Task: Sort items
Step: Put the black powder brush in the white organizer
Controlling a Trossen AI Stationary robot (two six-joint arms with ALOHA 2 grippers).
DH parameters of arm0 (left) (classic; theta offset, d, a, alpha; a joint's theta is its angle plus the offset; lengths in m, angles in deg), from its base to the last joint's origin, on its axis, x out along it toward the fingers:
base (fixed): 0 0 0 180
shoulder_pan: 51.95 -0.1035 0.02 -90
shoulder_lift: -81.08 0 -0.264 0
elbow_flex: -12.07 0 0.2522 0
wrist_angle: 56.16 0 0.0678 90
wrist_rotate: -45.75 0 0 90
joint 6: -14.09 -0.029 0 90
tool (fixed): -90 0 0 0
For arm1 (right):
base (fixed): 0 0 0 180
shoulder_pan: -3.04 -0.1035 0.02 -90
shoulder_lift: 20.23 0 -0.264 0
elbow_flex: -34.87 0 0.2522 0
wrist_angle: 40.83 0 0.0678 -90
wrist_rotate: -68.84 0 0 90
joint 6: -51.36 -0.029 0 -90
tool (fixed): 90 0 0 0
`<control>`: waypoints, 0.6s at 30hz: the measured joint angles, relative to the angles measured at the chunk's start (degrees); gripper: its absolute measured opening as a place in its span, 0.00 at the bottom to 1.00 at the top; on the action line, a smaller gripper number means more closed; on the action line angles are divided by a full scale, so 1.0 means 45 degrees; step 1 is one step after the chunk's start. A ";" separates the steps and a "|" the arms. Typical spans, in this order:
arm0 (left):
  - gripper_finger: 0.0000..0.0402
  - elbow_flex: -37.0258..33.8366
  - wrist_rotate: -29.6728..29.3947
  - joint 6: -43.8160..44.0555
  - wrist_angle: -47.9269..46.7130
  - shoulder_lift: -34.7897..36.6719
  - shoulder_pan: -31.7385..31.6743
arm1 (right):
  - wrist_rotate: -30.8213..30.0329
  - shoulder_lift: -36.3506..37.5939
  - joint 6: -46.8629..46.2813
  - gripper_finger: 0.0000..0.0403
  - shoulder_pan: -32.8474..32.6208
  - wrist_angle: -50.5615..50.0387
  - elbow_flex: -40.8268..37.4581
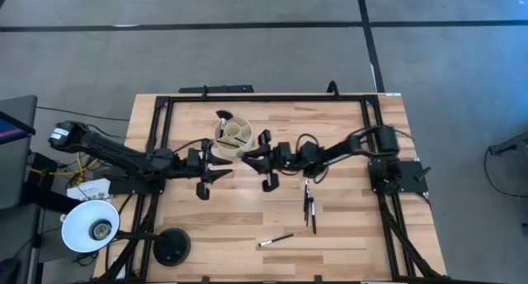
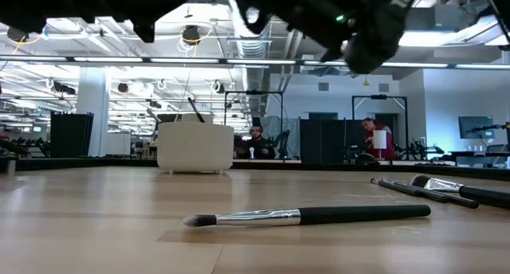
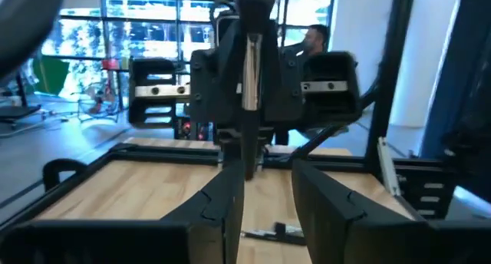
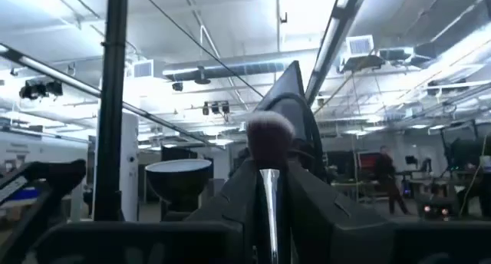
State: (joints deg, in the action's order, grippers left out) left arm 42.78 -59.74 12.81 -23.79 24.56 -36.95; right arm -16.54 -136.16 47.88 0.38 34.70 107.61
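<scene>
Round cream cup (image 1: 233, 134) holds one upright brush (image 1: 223, 119).

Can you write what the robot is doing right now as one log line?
right pincer: shut on brush, near cup | left pincer: open, facing it | table: loose brushes

In the low view, dark-handled makeup brushes (image 2: 470, 193) run off the right edge; the brush handle in the right claw (image 4: 270, 210) is out of view above.
</scene>
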 joint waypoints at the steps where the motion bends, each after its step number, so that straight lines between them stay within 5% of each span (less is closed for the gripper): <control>1: 0.27 0.0000 -0.0217 -0.0004 0.0153 -0.0171 0.0000 | 0.0039 -0.0273 -0.0171 0.13 0.0043 -0.0002 0.0348; 10: 0.27 0.0000 -0.0929 0.0000 0.0834 -0.0552 -0.0019 | 0.0703 -0.1814 -0.0464 0.11 0.0101 -0.0161 0.2692; 18: 0.27 -0.0005 -0.0186 0.0000 0.1042 -0.0547 -0.0017 | 0.0684 -0.1833 -0.0467 0.11 0.0112 -0.1619 0.3406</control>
State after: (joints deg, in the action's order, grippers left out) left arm 42.76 -60.58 12.81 -19.10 22.10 -37.03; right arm -13.46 -144.41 45.77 0.88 27.41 122.93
